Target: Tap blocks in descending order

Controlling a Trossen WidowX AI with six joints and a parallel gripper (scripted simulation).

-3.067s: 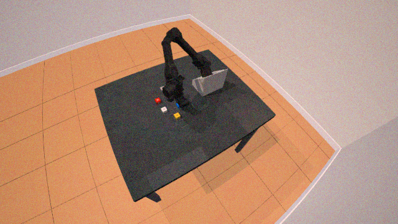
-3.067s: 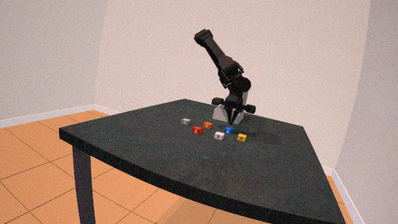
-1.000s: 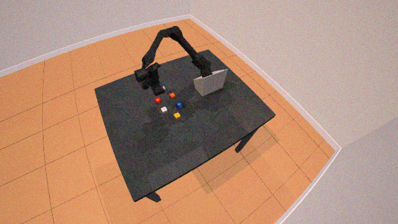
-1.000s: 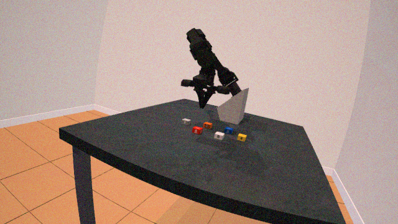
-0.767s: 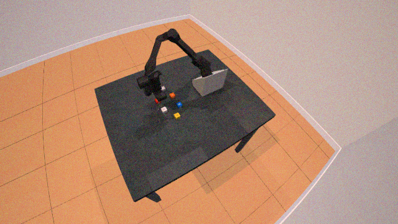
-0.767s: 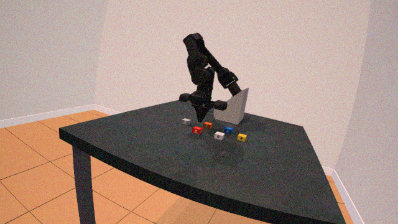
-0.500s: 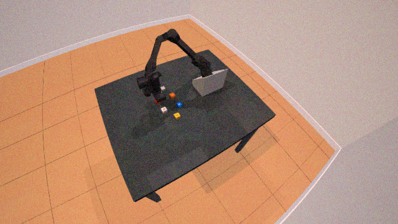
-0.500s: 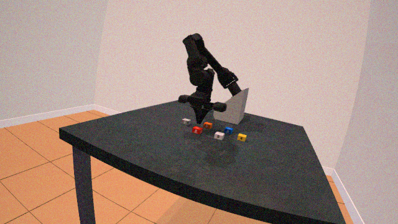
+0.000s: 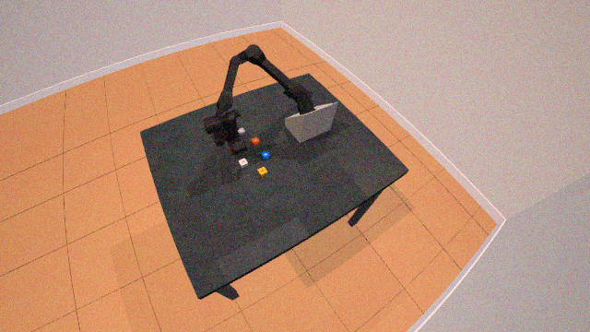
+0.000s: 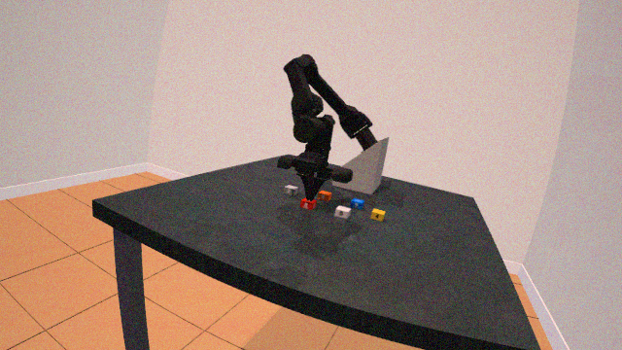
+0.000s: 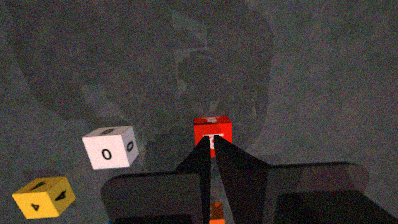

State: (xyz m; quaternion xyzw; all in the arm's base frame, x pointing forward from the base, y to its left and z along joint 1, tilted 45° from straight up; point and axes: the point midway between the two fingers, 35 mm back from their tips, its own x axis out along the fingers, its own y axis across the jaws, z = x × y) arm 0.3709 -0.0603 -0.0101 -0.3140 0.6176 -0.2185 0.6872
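My gripper (image 10: 310, 199) (image 11: 211, 140) is shut and empty, its tips at the top of the red block (image 10: 304, 205) (image 11: 200, 131), whose digit they partly cover. I cannot tell if they touch. A white block (image 9: 243, 162) (image 10: 342, 212) (image 11: 97, 152) shows 0. A yellow block (image 9: 262, 171) (image 10: 378, 215) (image 11: 45, 200) shows 4. A blue block (image 9: 265, 155) (image 10: 358, 203), an orange block (image 9: 255, 141) (image 10: 325, 195) (image 11: 217, 221) and a light grey block (image 9: 241, 131) (image 10: 291, 191) have digits too small or hidden to read.
The dark table (image 9: 258, 221) (image 10: 413, 262) carries everything. A grey wedge-shaped box (image 9: 311, 126) (image 10: 364, 170) stands at the arm's base. The white block is beside the red one, and the orange block is behind it, towards the arm's base.
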